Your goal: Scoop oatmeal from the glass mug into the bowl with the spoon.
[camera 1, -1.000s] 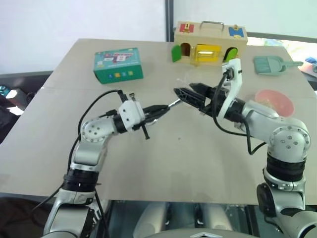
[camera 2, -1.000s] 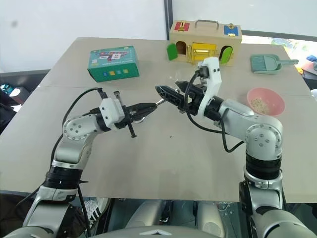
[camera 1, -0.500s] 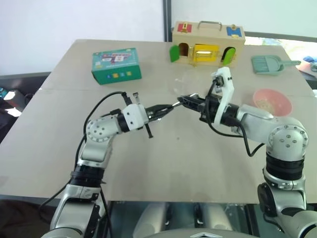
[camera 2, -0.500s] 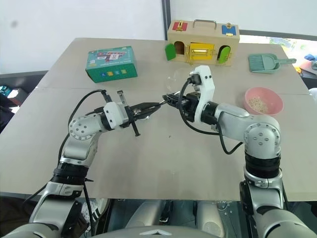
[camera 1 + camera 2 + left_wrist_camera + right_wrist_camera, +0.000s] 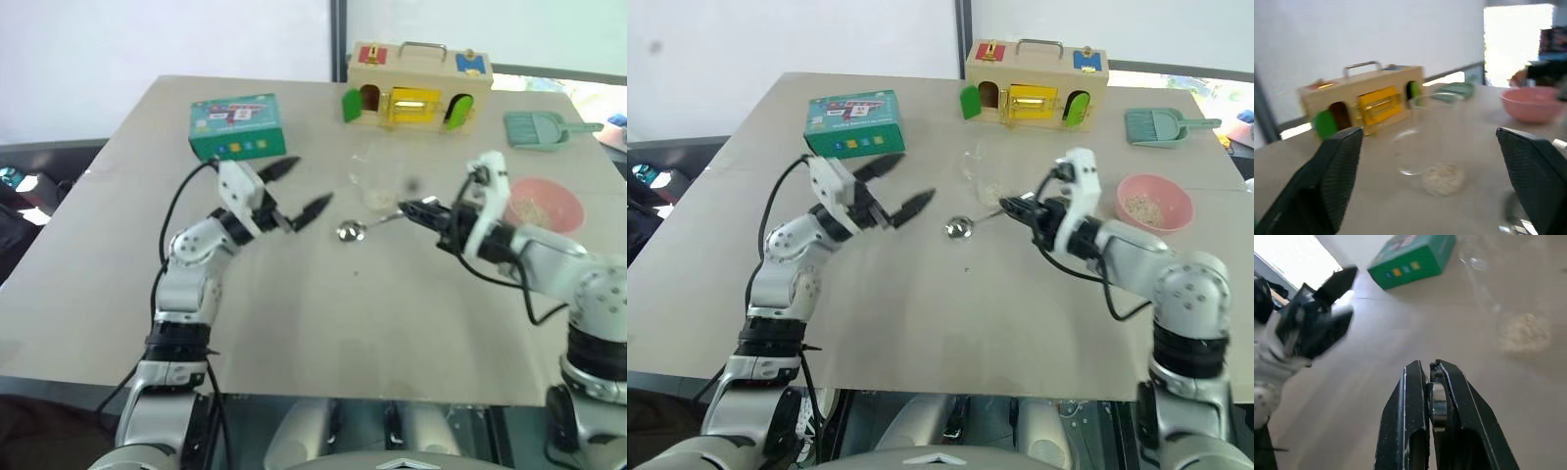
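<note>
While the spoon [image 5: 965, 224] is pinched by its handle in the right hand [image 5: 1017, 207], with its round silver bowl hanging just above the bench [image 5: 950, 323], the scooping itself looks only part done. The right hand's fingers [image 5: 1411, 421] are shut narrow on the thin metal handle, and the spoon's bowl appears empty, though it is too small to be sure. The left hand [image 5: 297, 190] stands wide open and holds nothing, hovering over the bench to the left of the spoon. Just beyond the spoon stands the glass mug [image 5: 377, 179], clear and nearly see-through, with a small pale heap of oatmeal [image 5: 1442, 178] on its bottom, so there is more to move. To the right, apart from the mug, sits the pink bowl [image 5: 1155, 201], shallow and plain-rimmed, with a little beige oatmeal already in it, which suggests at least one scoop has gone over. What is left, I judge, is to dip the spoon into the mug and carry the rest across. Farther back sit a green box [image 5: 236, 125], a wooden toy box [image 5: 415, 86] and a teal dustpan [image 5: 537, 127].
</note>
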Controlling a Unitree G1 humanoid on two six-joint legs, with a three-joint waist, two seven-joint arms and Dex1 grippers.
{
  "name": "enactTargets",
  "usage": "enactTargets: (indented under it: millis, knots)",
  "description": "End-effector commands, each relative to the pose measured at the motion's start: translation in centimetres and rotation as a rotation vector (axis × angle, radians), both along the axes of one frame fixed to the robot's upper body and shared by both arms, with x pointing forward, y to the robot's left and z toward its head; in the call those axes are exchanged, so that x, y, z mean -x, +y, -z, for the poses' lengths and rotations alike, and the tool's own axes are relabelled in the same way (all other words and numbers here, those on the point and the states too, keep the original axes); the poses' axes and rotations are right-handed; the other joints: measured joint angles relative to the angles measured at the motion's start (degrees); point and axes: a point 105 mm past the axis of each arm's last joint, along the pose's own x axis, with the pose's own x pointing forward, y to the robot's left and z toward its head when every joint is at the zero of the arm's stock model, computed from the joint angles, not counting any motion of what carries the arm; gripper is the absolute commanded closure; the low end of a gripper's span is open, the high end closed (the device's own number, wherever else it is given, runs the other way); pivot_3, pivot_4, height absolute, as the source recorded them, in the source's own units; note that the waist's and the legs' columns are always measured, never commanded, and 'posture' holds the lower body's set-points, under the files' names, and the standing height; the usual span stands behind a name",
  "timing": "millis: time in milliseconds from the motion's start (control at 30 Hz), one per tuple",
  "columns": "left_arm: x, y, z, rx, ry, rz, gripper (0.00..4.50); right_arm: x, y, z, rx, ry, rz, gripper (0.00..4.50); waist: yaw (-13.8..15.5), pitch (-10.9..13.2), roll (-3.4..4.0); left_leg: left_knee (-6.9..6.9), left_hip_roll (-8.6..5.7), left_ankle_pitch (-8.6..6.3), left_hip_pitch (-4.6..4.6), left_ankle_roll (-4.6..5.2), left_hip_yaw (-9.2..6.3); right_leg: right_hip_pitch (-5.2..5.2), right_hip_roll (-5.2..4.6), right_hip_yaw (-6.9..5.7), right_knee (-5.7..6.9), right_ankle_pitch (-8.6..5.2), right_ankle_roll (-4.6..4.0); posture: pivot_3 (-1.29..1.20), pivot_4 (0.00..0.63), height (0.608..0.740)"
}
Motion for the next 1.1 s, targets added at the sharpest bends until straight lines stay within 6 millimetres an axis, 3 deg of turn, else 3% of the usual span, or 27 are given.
enactTargets:
  millis: [33, 167, 300, 467, 533, 933, 1033, 1100]
  knots:
    - [-3.4, 0.5, -0.3, 0.068, 0.126, -0.149, 0.08, 1.7, -0.2, -1.8, -0.039, -0.083, 0.004, 4.50, 0.0, 0.0, 0.00, 0.02, 0.00, 0.00, 0.01, 0.00, 0.00, 0.01, 0.01, 0.00, 0.03, 0.00, 0.00, 0.00, 0.150, 0.740]
    - [-5.4, -2.2, 1.0, -0.018, 0.182, -0.147, 0.08, 2.2, -0.3, -2.3, -0.070, -0.094, 0.035, 4.50, -0.3, 0.0, -0.01, 0.02, 0.00, 0.00, 0.08, 0.01, 0.11, 0.04, 0.03, 0.09, 0.08, 0.00, 0.01, 0.00, 0.150, 0.740]
    - [-6.0, -3.7, 2.2, -0.071, 0.212, -0.107, 0.08, 2.9, 0.6, -2.8, -0.091, -0.118, 0.031, 4.50, -0.2, 0.0, -0.03, 0.01, 0.00, 0.00, 0.04, 0.00, 0.10, 0.01, 0.03, 0.08, 0.06, 0.00, 0.01, 0.00, 0.150, 0.740]
    - [-7.1, -5.4, 2.1, -0.051, 0.223, -0.133, 0.08, 2.8, -0.3, -4.5, -0.112, -0.160, 0.069, 4.50, 0.0, 0.0, -0.05, 0.03, 0.01, 0.00, 0.00, 0.00, 0.11, -0.02, 0.00, 0.09, 0.05, 0.00, 0.01, 0.00, 0.150, 0.740]
    - [-7.4, -6.4, 2.6, -0.089, 0.215, -0.134, 0.08, 2.7, -1.2, -4.1, -0.109, -0.153, 0.110, 4.50, 0.2, 0.0, -0.07, 0.04, 0.01, 0.00, -0.01, 0.01, 0.08, 0.00, -0.01, 0.06, 0.04, 0.00, 0.01, 0.00, 0.150, 0.740]
    - [-9.0, -7.0, 1.7, -0.056, 0.220, -0.163, 0.08, 2.8, -1.6, -4.6, -0.137, -0.173, 0.164, 4.50, 0.0, 0.0, -0.10, 0.06, 0.02, -0.02, -0.09, 0.05, 0.09, -0.05, 0.00, 0.05, 0.00, 0.00, 0.02, 0.00, 0.150, 0.740]
    - [-9.2, -7.2, 1.6, -0.053, 0.213, -0.158, 0.86, 2.6, -1.5, -4.8, -0.132, -0.178, 0.157, 4.50, 0.0, 0.0, -0.10, 0.06, 0.01, -0.03, -0.10, 0.06, 0.09, -0.05, 0.00, 0.04, 0.00, 0.00, 0.02, 0.00, 0.150, 0.740]
    - [-9.3, -7.2, 1.7, -0.052, 0.217, -0.160, 1.75, 2.5, -1.5, -4.6, -0.119, -0.177, 0.153, 4.50, 0.0, 0.0, -0.10, 0.06, 0.01, -0.03, -0.10, 0.06, 0.09, -0.05, 0.00, 0.04, 0.00, 0.00, 0.02, 0.00, 0.150, 0.740]
